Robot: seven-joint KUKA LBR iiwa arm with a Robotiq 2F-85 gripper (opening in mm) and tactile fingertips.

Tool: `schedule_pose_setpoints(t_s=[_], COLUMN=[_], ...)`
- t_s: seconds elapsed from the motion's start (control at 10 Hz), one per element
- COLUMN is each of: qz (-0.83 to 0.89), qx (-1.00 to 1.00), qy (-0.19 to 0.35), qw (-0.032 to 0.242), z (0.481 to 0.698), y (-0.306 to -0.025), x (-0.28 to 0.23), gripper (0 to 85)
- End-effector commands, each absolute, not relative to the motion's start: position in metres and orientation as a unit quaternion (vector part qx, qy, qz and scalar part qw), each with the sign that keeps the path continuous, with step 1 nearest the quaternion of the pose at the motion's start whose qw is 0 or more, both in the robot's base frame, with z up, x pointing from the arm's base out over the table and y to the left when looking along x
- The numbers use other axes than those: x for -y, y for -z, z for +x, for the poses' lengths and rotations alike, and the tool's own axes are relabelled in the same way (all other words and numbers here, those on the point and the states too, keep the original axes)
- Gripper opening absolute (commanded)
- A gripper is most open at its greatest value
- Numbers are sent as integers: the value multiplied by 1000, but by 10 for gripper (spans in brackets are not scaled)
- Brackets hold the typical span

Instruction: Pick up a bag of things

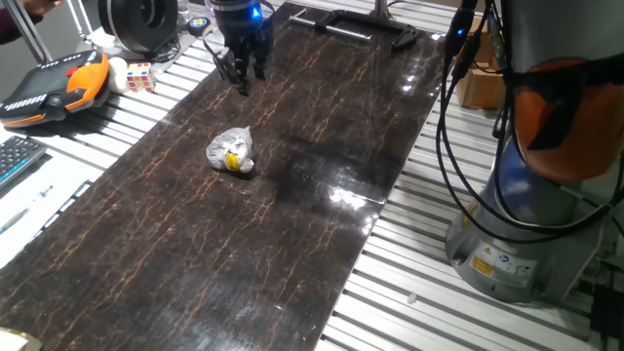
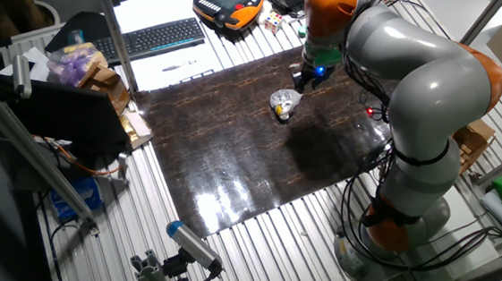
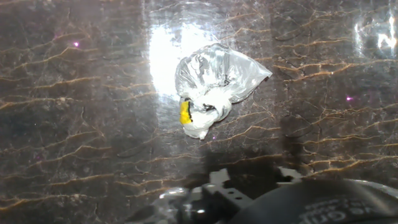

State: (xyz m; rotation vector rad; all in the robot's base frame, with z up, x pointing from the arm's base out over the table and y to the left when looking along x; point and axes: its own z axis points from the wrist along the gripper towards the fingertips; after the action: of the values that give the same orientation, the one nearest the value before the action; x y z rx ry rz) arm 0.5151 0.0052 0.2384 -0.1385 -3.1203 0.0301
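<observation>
The bag of things (image 1: 231, 151) is a small bag of wrinkly clear, silvery plastic with a yellow item and white bits inside. It lies on the dark marbled tabletop (image 1: 292, 234). It also shows in the other fixed view (image 2: 284, 102) and just above the middle of the hand view (image 3: 211, 87). My gripper (image 1: 242, 76) hangs above the table beyond the bag, apart from it, fingers pointing down. The fingers look spread and hold nothing. It shows in the other fixed view (image 2: 298, 81) too. The hand view shows part of the gripper, with its fingers, at the bottom.
A multicoloured puzzle cube (image 1: 140, 76) and an orange teach pendant (image 1: 54, 88) lie off the table's left side. A keyboard (image 1: 15, 156) sits nearer on the left. A black bar (image 1: 361, 21) lies at the far end. The arm's base (image 1: 546, 195) and cables stand at the right.
</observation>
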Motion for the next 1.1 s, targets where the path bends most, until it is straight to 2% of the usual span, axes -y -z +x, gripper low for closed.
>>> schedule_pose_setpoints(t_s=[0.0,0.6,1.0], qz=[-45,-47,-59], qx=[999,999,998], qy=[-10,1,9], qw=[7,3,-4], z=[515,525,533], y=[-237,-221,-195], x=[-6,-13,-19], gripper=[7,7,7])
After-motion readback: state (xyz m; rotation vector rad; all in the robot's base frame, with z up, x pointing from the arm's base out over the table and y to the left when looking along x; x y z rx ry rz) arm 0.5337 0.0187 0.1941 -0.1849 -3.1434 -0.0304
